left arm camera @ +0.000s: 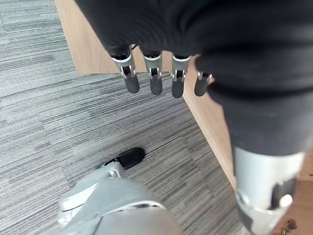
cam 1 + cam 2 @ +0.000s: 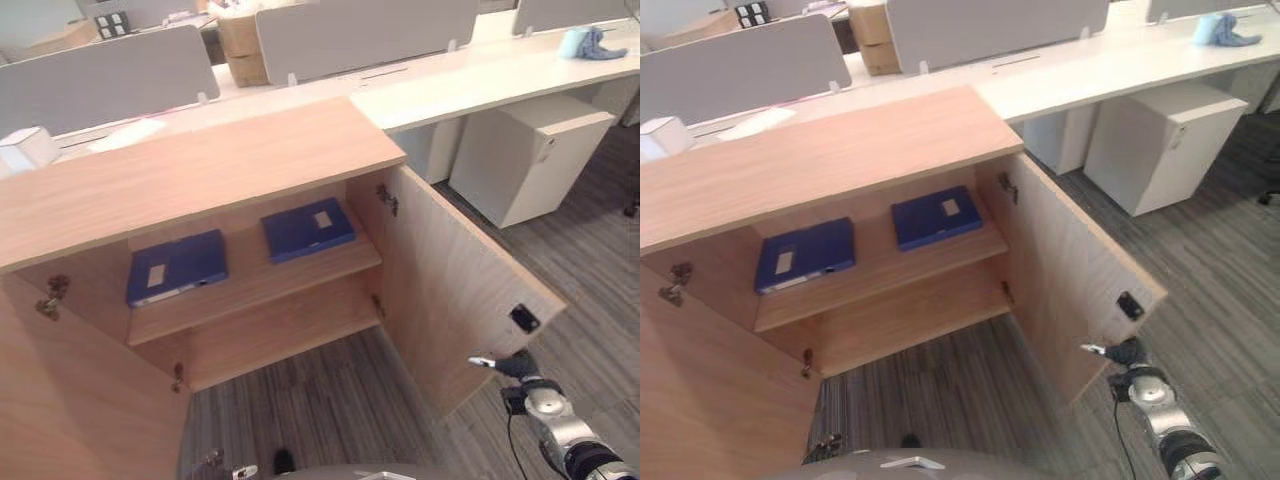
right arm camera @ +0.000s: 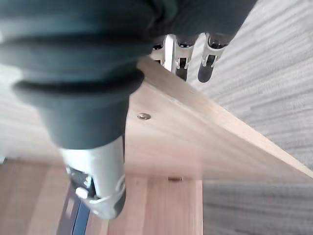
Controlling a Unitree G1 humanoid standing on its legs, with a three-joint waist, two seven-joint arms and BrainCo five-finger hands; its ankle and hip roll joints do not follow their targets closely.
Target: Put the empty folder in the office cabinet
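Note:
Two blue folders lie flat on the upper shelf of the open wooden cabinet [image 2: 200, 165], one at the left [image 2: 177, 267] and one at the right [image 2: 307, 229]. Both doors stand open. My right hand [image 2: 512, 366] is low beside the outer edge of the right door [image 2: 460, 290]. In the right wrist view its fingers [image 3: 210, 63] reach straight past that door's edge [image 3: 205, 117] and hold nothing. My left hand [image 1: 161, 29] hangs over the carpet by the left door [image 2: 70, 400], its fingers [image 1: 155, 81] relaxed and empty.
The cabinet's lower shelf [image 2: 280, 335] is bare. Behind stands a long white desk [image 2: 480, 75] with grey partitions, a cardboard box [image 2: 240, 45] and a blue cloth [image 2: 590, 42]. A white drawer unit [image 2: 525, 155] stands at the right on grey carpet [image 2: 320, 410].

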